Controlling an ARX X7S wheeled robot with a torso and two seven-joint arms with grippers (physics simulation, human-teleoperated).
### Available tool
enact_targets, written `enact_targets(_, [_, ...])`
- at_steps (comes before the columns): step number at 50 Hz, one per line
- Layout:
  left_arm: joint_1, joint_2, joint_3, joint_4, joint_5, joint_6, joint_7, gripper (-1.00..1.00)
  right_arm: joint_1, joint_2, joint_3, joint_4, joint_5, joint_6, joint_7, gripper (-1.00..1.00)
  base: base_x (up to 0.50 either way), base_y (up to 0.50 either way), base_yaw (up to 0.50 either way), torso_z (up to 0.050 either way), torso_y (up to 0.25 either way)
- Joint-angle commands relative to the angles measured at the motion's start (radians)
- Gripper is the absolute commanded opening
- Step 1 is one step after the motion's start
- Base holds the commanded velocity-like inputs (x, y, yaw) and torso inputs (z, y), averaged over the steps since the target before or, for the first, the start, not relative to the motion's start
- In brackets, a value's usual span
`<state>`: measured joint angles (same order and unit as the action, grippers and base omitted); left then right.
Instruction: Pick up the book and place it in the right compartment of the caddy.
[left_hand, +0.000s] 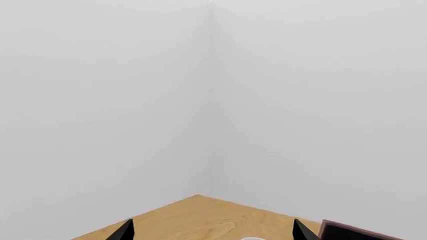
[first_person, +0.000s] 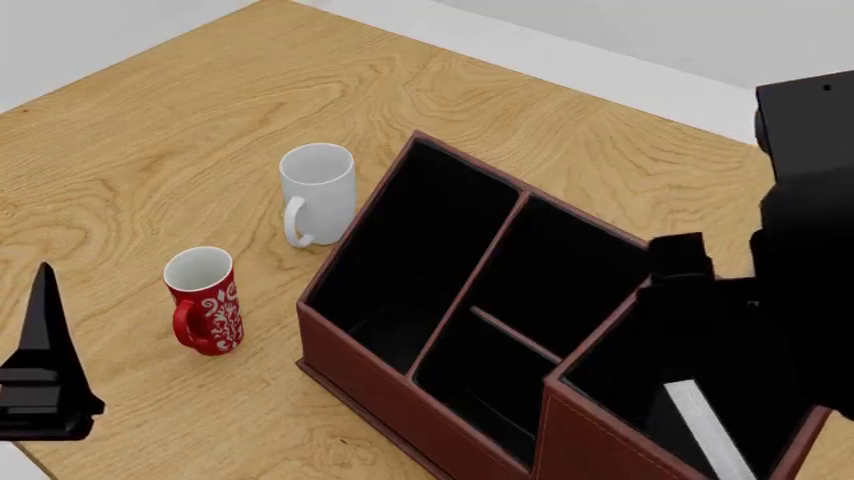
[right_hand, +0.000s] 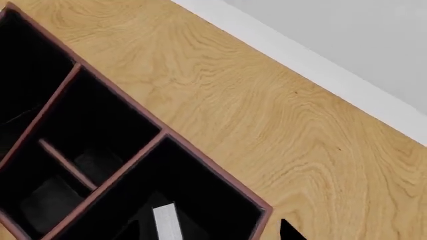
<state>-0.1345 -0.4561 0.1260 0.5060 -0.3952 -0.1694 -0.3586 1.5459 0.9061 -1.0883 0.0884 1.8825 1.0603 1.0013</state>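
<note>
Book (first_person: 705, 432) stands inside the caddy's (first_person: 400, 390) right compartment (first_person: 627, 375), white page edges up. My right gripper (right_hand: 210, 231) hovers over it, fingers apart and empty. My left gripper (left_hand: 212, 231), beside the red mug (first_person: 204, 300), is spread too.

A light wooden table (first_person: 174, 130) was seen; on it stood the caddy (first_person: 400, 385), a white mug (first_person: 318, 190) and a red patterned mug (first_person: 204, 298).
</note>
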Motion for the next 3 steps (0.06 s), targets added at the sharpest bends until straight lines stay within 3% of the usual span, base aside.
enact_targets(1, [-0.003,-0.001,-0.001,-0.002,-0.003,0.001,-0.002,1.00,0.005,0.030,0.029,-0.076,0.004,-0.035,0.028,1.00,0.00,0.00,0.00,0.000,0.000])
enact_targets(3, [-0.002,-0.002,0.000,0.001,-0.003,-0.001,-0.003,1.00,-0.007,0.038,0.043,-0.099,-0.011,-0.063,0.006,1.00,0.00,0.00,0.00,0.000,0.000])
